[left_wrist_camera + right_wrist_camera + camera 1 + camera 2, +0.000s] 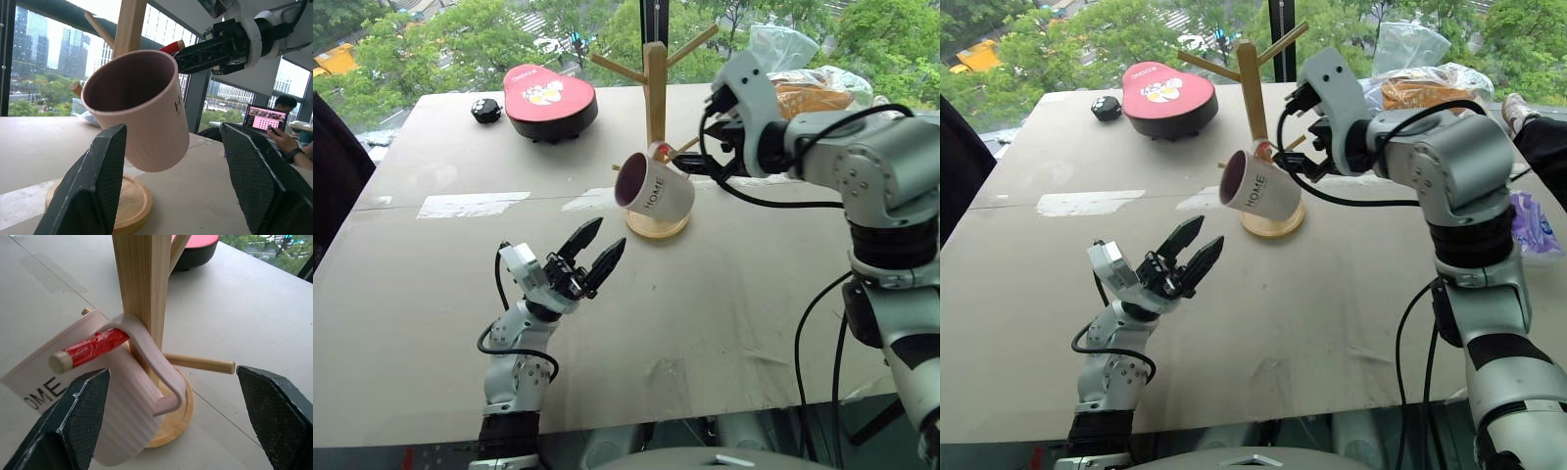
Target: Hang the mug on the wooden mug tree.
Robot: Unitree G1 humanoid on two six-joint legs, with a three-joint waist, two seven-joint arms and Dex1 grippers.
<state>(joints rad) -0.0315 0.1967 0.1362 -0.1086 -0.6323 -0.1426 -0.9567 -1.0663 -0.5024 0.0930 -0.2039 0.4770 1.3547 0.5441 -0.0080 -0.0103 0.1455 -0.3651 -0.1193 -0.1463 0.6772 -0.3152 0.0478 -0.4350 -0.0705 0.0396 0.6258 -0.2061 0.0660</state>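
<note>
Mug [656, 188] on a low peg of the wooden mug tree [655, 78], heart-shaped box [549, 101] behind-left on the table [724, 313].

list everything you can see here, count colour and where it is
mug: 1, cream with dark inside, hanging by its handle on the red-wrapped peg of the tree
mug tree: 1, light wood, mid table toward the far edge
red case: 1, red top and black sides, far side of table, left of the tree
black knob: 1, black, left of the red case
bread bag: 1, clear with brown contents, far right of table
purple bag: 1, purple and white, right table edge
table: 1, beige
person: 1, at a laptop, background of the left wrist view
left gripper: 1, black, open, near side of table, pointing at the mug
right gripper: 1, black, open, beside the mug handle
</note>
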